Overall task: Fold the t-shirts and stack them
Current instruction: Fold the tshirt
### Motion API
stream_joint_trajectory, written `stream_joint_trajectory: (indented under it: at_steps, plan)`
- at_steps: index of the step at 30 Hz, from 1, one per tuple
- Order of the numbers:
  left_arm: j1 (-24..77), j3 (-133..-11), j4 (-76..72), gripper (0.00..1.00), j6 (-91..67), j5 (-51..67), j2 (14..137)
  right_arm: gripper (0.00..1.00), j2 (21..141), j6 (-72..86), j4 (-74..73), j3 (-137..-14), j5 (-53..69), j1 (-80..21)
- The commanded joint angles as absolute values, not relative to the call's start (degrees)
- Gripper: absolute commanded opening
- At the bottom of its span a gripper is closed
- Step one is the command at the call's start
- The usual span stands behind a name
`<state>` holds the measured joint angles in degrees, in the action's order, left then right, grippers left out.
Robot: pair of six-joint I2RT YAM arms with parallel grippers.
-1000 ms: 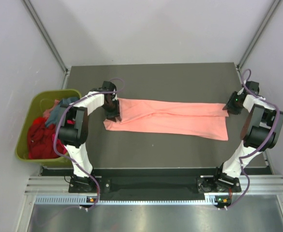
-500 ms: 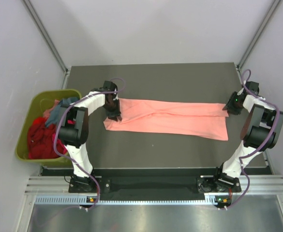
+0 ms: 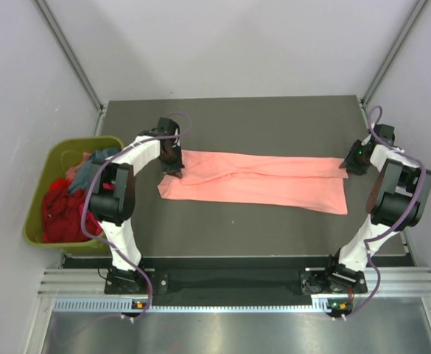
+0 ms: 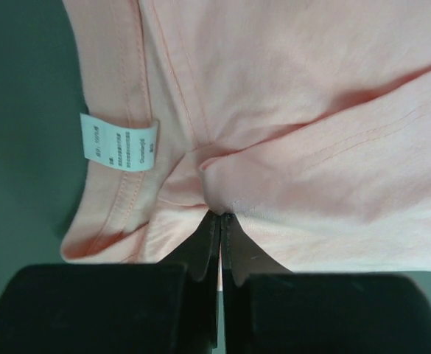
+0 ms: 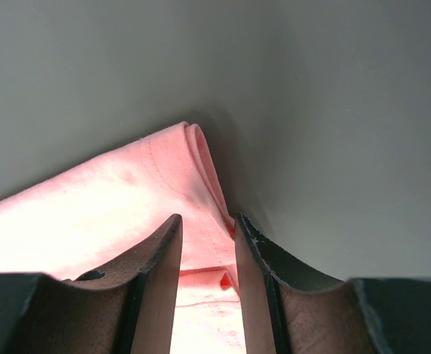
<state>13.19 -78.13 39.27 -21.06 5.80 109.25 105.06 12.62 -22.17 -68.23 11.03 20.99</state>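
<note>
One salmon-pink cloth t-shirt (image 3: 252, 181). One olive-green plastic bin (image 3: 44, 177). At least two bunched shirts inside: one red shirt (image 3: 59, 212), one teal-blue shirt (image 3: 90, 171). Two robot arms: left arm (image 3: 114, 193), right arm (image 3: 393, 193).

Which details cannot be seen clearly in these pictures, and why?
- Left wrist view: the print on the white tag of the pink shirt is too small to read.
- Right wrist view: whether the right gripper pinches the shirt; the bottom edge cuts off the cloth between its fingers.
- Top view: how many shirts lie in the green bin; they are piled over each other.
</note>
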Motion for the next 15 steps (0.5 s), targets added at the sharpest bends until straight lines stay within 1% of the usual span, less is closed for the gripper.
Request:
stream_joint_trajectory:
  at_steps: [1, 14, 15]
  plan:
    - [13.4, -82.2, 40.3, 0.00, -20.6, 2.4, 107.8, 0.35, 102.1, 12.2, -21.7, -69.2, 10.8, 20.6]
    - [13.4, -85.0, 44.2, 0.00, -19.5, 0.5, 105.1, 0.36, 100.7, 12.5, -23.6, -68.8, 10.2, 20.6]
    - [13.4, -85.2, 44.4, 0.00, -19.4, -1.4, 104.7, 0.36, 100.6, 12.5, -23.7, -68.7, 10.2, 20.6]
